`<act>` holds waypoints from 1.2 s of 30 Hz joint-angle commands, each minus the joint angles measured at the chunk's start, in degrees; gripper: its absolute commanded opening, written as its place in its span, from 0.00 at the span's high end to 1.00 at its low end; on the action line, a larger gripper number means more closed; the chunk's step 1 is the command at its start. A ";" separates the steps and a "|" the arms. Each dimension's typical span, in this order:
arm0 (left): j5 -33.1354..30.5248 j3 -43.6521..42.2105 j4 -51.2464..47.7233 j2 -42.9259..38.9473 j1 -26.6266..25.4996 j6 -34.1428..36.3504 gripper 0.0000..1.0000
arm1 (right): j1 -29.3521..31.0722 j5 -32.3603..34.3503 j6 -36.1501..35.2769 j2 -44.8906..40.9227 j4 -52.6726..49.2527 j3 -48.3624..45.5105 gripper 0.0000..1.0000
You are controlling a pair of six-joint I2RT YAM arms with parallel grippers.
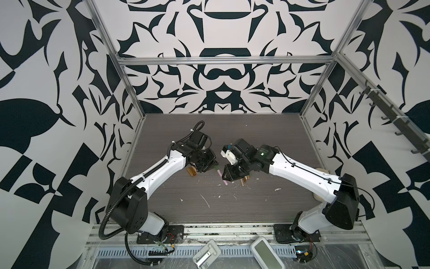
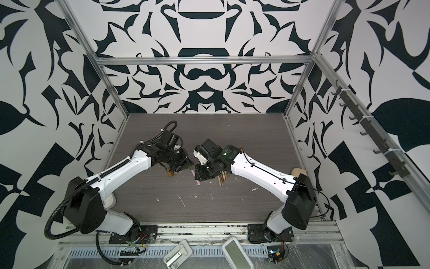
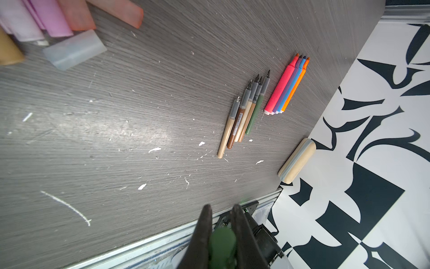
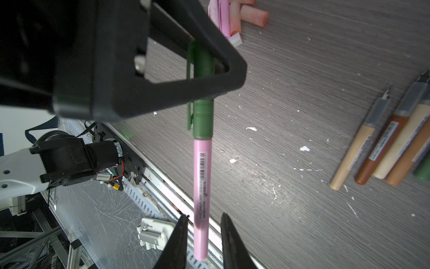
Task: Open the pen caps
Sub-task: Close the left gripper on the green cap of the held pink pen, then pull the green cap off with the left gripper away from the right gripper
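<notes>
Grey woodgrain worktop [image 3: 139, 116], flecked white: my left end effector [image 3: 221, 207] is clamped on the green cap [image 4: 203, 111] of a pink pen [image 4: 202, 186] held above it, black frame hiding part of the cap. My right end effector [image 4: 204, 214] straddles the barrel, slightly parted, gaps either side; loose caps [image 4: 232, 16] and uncapped pens [image 3: 246, 109] lie nearby.

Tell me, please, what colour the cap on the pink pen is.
Dark green cap, clearest in the right wrist view.
</notes>
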 commanded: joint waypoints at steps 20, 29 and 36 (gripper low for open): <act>2.69 -1.36 5.94 -2.02 -0.32 -2.40 1.00 | 0.72 1.66 1.21 3.75 -0.73 2.73 0.83; 2.71 -2.93 6.71 -2.72 -0.32 -1.98 1.00 | 0.73 2.02 0.69 2.39 -1.47 2.33 1.00; 1.66 -2.39 4.59 -0.43 2.17 2.64 1.00 | 1.41 1.94 0.95 0.27 -1.36 0.22 1.00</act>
